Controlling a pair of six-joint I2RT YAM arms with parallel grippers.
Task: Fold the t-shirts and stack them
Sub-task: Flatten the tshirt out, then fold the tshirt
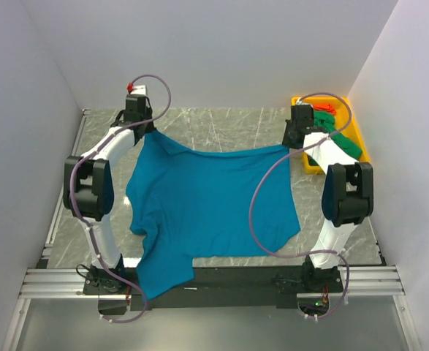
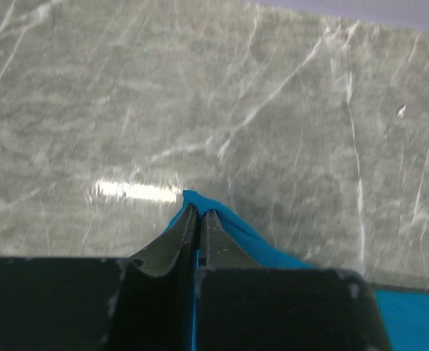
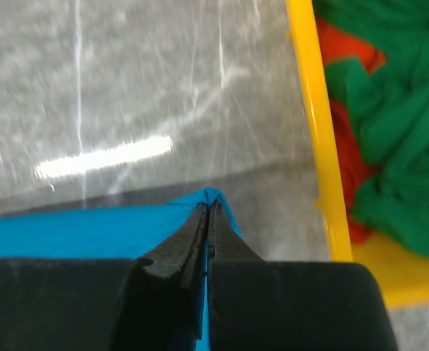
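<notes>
A teal-blue t-shirt lies spread over the marble table, with one sleeve end hanging past the near edge. My left gripper is shut on its far left corner, held well above the tabletop. My right gripper is shut on the far right corner. The cloth edge stretches taut between the two grippers. A bright green t-shirt and a red-orange piece lie crumpled in the yellow bin.
The yellow bin stands at the table's far right, close beside my right gripper. White walls enclose the table on three sides. A black rail with the arm bases runs along the near edge.
</notes>
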